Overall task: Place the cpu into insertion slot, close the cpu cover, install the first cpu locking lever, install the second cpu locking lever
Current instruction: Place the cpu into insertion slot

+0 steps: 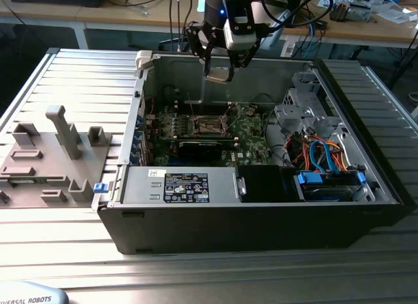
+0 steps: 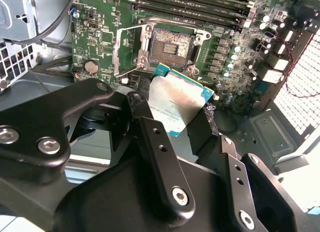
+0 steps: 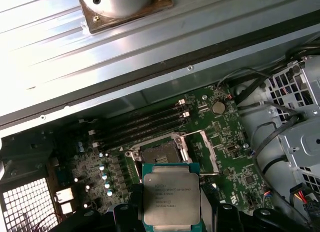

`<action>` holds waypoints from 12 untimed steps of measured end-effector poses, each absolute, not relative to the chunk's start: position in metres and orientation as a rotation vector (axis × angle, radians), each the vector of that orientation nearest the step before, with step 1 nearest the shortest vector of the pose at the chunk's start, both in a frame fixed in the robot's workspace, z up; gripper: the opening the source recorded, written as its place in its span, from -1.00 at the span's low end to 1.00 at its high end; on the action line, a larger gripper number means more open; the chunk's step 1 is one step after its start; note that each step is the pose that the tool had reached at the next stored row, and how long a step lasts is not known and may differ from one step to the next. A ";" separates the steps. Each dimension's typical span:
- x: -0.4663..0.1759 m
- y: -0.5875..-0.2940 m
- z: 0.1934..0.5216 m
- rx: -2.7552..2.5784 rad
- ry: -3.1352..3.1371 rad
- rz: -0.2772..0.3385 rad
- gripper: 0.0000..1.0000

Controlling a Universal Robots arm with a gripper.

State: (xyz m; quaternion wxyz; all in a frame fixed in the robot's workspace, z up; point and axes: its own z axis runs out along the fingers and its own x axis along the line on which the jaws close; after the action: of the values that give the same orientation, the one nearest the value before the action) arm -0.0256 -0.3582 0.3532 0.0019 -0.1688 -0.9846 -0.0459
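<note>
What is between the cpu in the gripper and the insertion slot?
Nothing: in the exterior view the cpu hangs above the insertion slot with only air between.

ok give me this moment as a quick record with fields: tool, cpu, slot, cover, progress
tool: shut on the cpu, above the open computer case
cpu: gripped at two opposite edges, metal top visible, in the air over the motherboard
insertion slot: empty
cpu cover: open, standing beside the slot
progress: cpu not yet in the slot
</note>
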 end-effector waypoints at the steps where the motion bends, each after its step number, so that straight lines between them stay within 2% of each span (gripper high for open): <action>1: -0.026 -0.358 0.353 -0.536 -3.088 -0.144 0.08; 12: -0.026 -0.358 0.353 -0.575 -3.083 -0.144 0.08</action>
State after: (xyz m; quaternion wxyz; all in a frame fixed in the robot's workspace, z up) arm -0.0256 -0.3582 0.3532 0.0013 -0.1831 -0.9820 -0.0459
